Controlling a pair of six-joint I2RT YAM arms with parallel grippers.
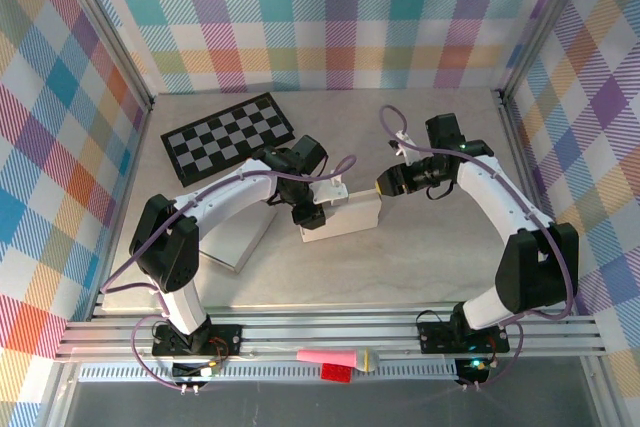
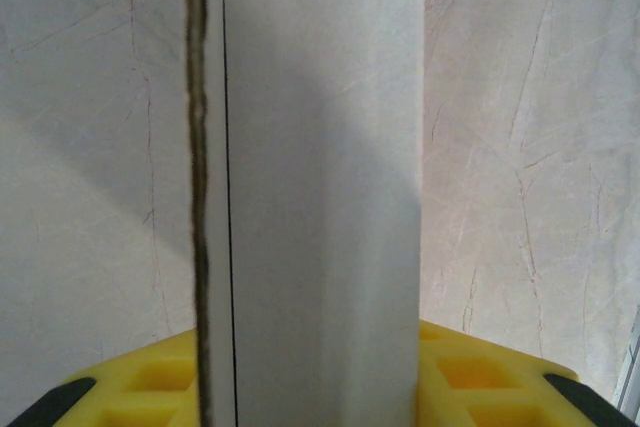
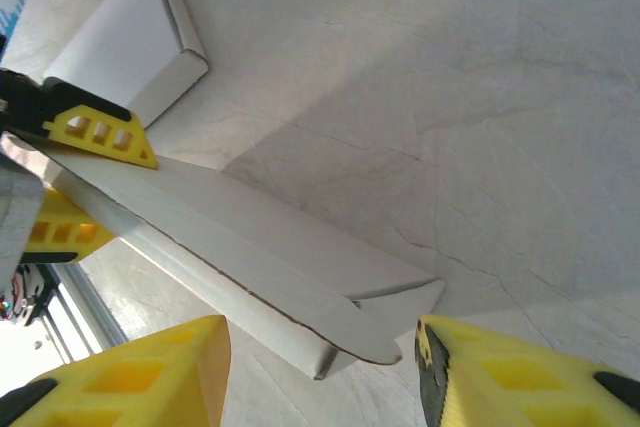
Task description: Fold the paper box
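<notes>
The left arm (image 1: 215,202) and right arm (image 1: 500,197) have white links, black joints and black bases. A lilac cable (image 1: 384,119) loops along each. The fingers (image 3: 130,377) are yellow, with square recesses, on black mounts.

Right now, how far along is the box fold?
Partway, by the look of it. Done: the paper box already has long walls folded up. In hand: the left pincer is clamped across the whole thickness of the box, and the right pincer stands open around the end flap, not gripping it. Left: that flap looks untucked, and a second cardboard piece lies beside the box.
</notes>
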